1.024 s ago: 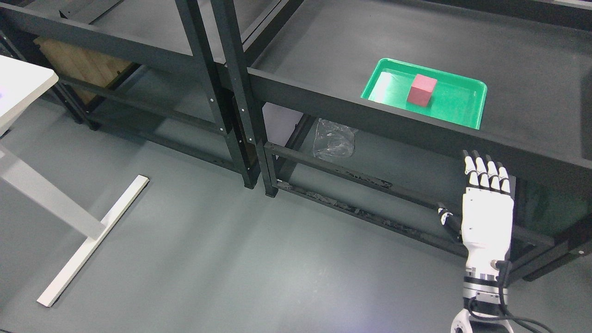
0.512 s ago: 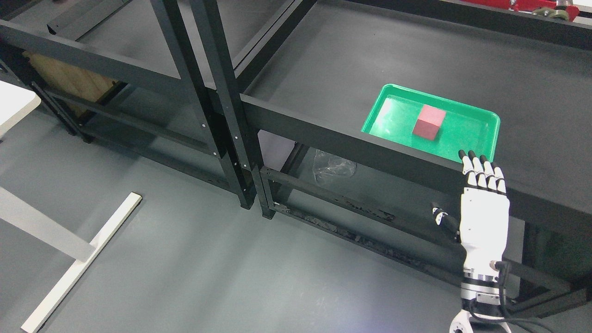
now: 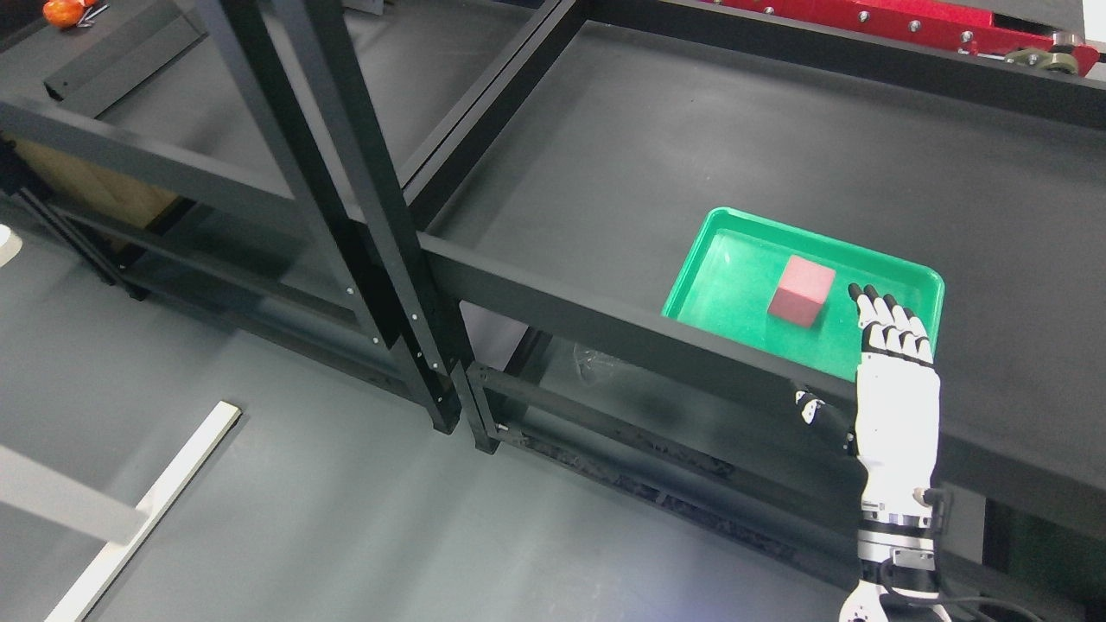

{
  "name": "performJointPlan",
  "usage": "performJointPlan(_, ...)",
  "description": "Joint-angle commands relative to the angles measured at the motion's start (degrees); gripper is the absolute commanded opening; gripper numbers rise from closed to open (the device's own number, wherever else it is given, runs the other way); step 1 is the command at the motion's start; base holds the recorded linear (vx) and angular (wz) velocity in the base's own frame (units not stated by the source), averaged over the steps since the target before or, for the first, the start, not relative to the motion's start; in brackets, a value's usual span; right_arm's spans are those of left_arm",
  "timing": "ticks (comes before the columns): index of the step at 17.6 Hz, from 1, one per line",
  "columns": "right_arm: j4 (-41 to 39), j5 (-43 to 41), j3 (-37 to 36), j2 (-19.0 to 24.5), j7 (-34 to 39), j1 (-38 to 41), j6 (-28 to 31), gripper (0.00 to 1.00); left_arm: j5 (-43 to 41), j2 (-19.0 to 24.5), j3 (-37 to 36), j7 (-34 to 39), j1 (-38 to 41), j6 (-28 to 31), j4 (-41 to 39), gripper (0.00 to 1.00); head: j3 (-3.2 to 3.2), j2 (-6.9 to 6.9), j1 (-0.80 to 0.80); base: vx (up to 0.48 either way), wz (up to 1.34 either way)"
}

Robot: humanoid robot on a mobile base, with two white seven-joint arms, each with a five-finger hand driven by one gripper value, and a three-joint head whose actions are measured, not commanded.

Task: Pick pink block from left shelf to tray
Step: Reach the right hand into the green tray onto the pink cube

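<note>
A pink block point(image 3: 803, 291) sits inside a green tray point(image 3: 736, 243) on the dark shelf on the right. My right hand point(image 3: 894, 380) is white with black fingertips. It is held flat and upright with fingers straight and open, holding nothing. Its fingertips point(image 3: 873, 298) overlap the tray's near right part, just right of the block, apart from it. The left arm is out of view.
Black shelf posts point(image 3: 346, 190) stand left of the tray. The shelf's front rail point(image 3: 562, 311) runs below the tray. A red machine part point(image 3: 899, 17) lies at the top right. A white table leg point(image 3: 138, 518) lies on the grey floor at lower left.
The camera has moved forward toward the shelf, so the whole scene has slid down in the picture. My right hand has moved forward to the tray's near edge, still open.
</note>
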Motion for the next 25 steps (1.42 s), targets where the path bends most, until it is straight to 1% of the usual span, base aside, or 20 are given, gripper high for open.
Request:
performJointPlan(1,0.3,-0.9,-0.1,-1.0,6.0,0.1,0.2,1.00,0.4,1.0,0.0,0.0,0.0,0.0,-1.0,1.00,0.00,0.00,0.00,0.254,-0.06)
performJointPlan(6,0.4,-0.9,-0.1,-1.0,7.8,0.0,0.3,1.00,0.4,1.0,0.0,0.0,0.0,0.0,-1.0,1.00,0.00,0.00,0.00,0.223,-0.04)
performJointPlan(10,0.7,-0.9,-0.1,-1.0,14.8,0.1,0.7,1.00,0.4,1.0,0.0,0.0,0.0,0.0,-1.0,1.00,0.00,0.00,0.00,0.185,0.01)
performJointPlan(15,2.0,-0.8,0.0,-1.0,18.0,-0.1,1.9,1.00,0.4,1.0,0.0,0.0,0.0,0.0,-1.0,1.00,0.00,0.00,0.00,0.138,0.02)
performJointPlan(20,3.4,-0.5,0.0,-1.0,22.9,-0.4,4.1,0.99,0.4,1.0,0.0,0.0,0.0,0.0,-1.0,1.00,0.00,0.00,0.00,0.121,0.00)
performJointPlan(25,3.8,-0.3,-0.6,-1.0,23.8,0.0,6.0,0.99,0.4,1.0,0.0,0.0,0.0,0.0,-1.0,1.00,0.00,0.00,0.00,0.098,0.00)
